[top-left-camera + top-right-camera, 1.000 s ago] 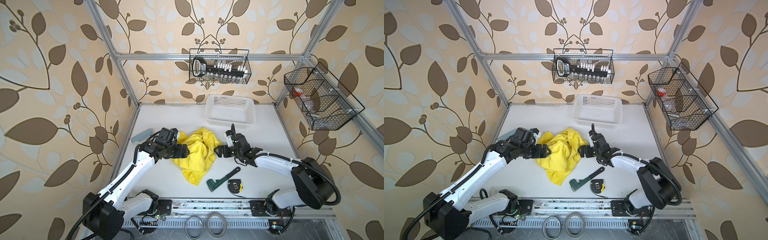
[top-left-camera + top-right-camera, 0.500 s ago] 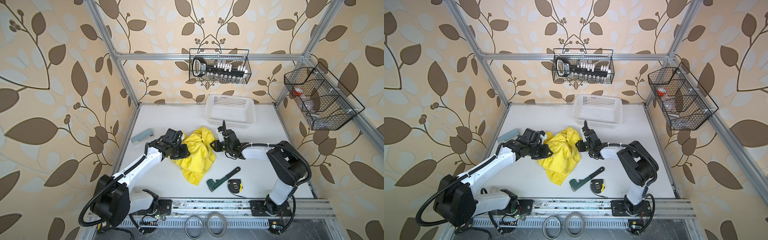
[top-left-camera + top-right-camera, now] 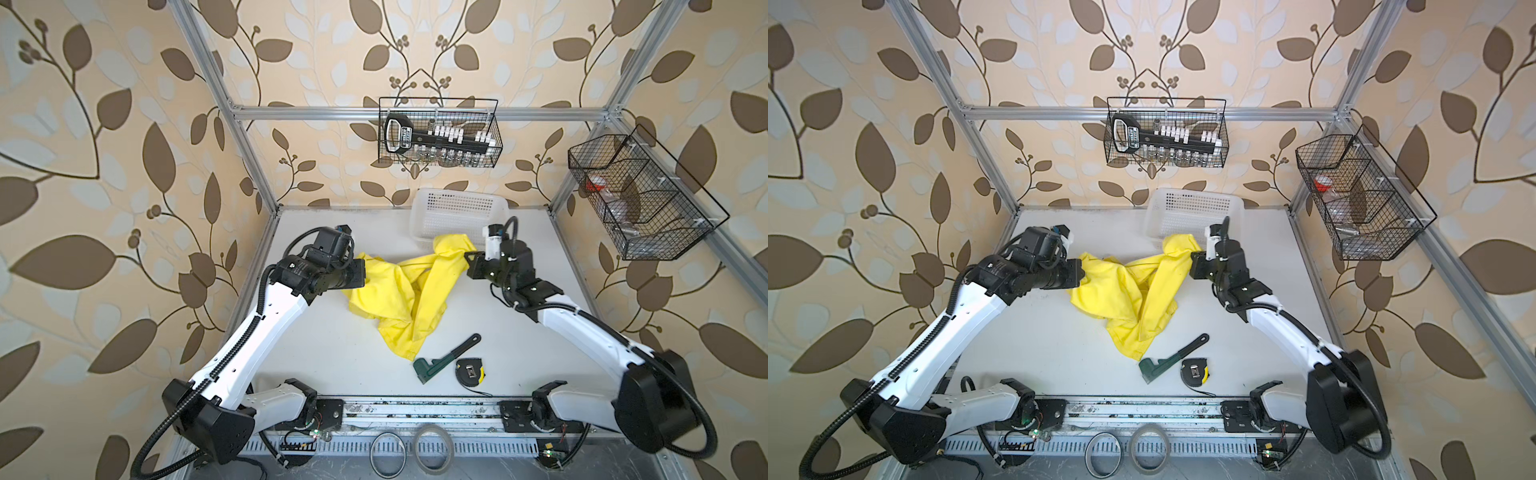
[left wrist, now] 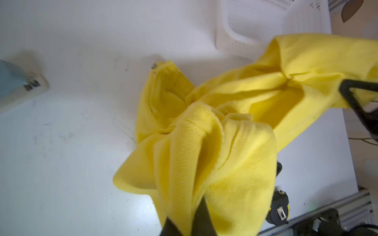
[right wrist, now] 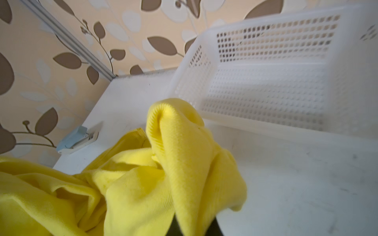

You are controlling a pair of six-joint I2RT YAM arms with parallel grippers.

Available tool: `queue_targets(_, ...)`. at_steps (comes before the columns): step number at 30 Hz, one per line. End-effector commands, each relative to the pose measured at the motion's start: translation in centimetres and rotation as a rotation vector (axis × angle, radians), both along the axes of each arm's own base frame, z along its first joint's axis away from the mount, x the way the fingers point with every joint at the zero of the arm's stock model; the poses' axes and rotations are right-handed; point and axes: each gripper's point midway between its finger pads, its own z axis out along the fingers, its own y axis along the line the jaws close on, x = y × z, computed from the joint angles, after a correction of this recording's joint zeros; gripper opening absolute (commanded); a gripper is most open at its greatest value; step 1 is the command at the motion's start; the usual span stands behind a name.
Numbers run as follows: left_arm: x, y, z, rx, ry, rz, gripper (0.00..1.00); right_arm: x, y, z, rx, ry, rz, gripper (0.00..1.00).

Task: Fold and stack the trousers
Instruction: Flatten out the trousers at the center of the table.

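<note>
The bright yellow trousers hang crumpled mid-table, stretched between my two grippers, with the lower end trailing on the white table toward the front. My left gripper is shut on the cloth's left edge. In the left wrist view a ribbed fold of the trousers is pinched in the left gripper. My right gripper is shut on the right end, just in front of the basket. In the right wrist view a fold of the trousers rises from the right gripper.
A white perforated basket stands at the back. A green wrench and a tape measure lie at the front, close to the cloth's tip. A blue-and-white block lies by the left wall. Wire baskets hang on the walls.
Both grippers went from open to shut on the trousers. They have since lifted and drawn apart, spreading the bunched cloth between them.
</note>
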Motion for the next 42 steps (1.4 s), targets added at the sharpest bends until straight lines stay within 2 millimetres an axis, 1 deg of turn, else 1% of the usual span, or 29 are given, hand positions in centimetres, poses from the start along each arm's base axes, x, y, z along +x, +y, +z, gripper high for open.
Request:
queue_targets(1,-0.3,4.1,3.3,0.193,-0.074,0.085,0.0,-1.4,-3.5,4.4,-0.08,-0.056,-0.06,0.0)
queue_targets(2,-0.1,4.4,4.2,0.206,-0.095,0.098,0.0,-1.8,-4.3,6.0,-0.094,-0.081,-0.075,0.0)
queue_targets(5,0.3,5.2,6.3,0.235,-0.143,0.127,0.0,-2.9,-6.4,9.2,-0.144,-0.127,-0.113,0.0)
queue_targets(7,0.5,6.2,7.0,0.276,-0.167,0.16,0.0,-3.5,-8.1,10.7,-0.171,-0.151,-0.159,0.0)
queue_targets(9,0.7,7.8,7.1,0.34,-0.179,0.215,0.0,-3.9,-10.7,11.3,-0.174,-0.152,-0.229,0.0)
queue_targets(10,0.8,8.6,7.0,0.363,-0.177,0.241,0.0,-3.9,-11.9,11.1,-0.166,-0.136,-0.254,0.0)
queue_targets(12,1.1,10.0,6.4,0.385,-0.165,0.287,0.0,-4.0,-13.4,10.0,-0.148,-0.093,-0.284,0.0)
queue_targets(16,1.9,11.6,5.0,0.37,-0.151,0.341,0.0,-4.2,-14.5,7.9,-0.158,-0.048,-0.327,0.01)
queue_targets(17,2.2,11.6,4.4,0.354,-0.139,0.338,0.0,-4.1,-14.6,7.1,-0.149,-0.032,-0.332,0.01)
queue_targets(18,2.6,11.0,3.6,0.323,-0.126,0.314,0.0,-3.9,-14.5,6.2,-0.136,-0.018,-0.323,0.01)
queue_targets(19,2.9,10.2,2.9,0.293,-0.111,0.284,0.0,-3.6,-14.1,5.6,-0.12,-0.011,-0.306,0.0)
queue_targets(21,3.3,8.6,0.7,0.238,-0.054,0.226,0.0,-2.8,-13.0,3.8,-0.081,0.015,-0.255,0.0)
queue_targets(24,3.6,7.9,-2.3,0.231,0.011,0.205,0.0,-2.0,-11.3,1.6,-0.083,0.045,-0.209,0.01)
queue_targets(26,3.8,7.7,-3.8,0.232,0.045,0.199,0.0,-1.4,-9.7,0.7,-0.098,0.053,-0.17,0.01)
queue_targets(27,3.8,8.0,-4.5,0.247,0.06,0.208,0.0,-1.0,-8.8,0.5,-0.109,0.051,-0.151,0.01)
queue_targets(29,4.0,8.8,-5.1,0.295,0.071,0.237,0.0,-0.4,-7.3,0.3,-0.127,0.05,-0.129,0.01)
queue_targets(31,4.2,9.9,-5.1,0.348,0.064,0.279,0.0,0.2,-6.1,0.3,-0.121,0.043,-0.112,0.01)
queue_targets(34,4.5,11.0,-4.6,0.408,0.041,0.312,0.02,1.2,-3.4,0.5,-0.136,0.022,-0.065,0.02)
queue_targets(36,4.5,11.7,-4.9,0.456,0.068,0.328,0.02,2.1,-1.1,0.5,-0.14,0.007,-0.017,0.03)
queue_targets(39,4.2,11.6,-5.5,0.45,0.092,0.327,0.04,3.1,2.7,-0.1,-0.147,-0.002,0.058,0.03)
queue_targets(42,3.9,10.5,-6.0,0.387,0.103,0.294,0.04,3.8,6.7,-0.4,-0.141,-0.012,0.142,0.03)
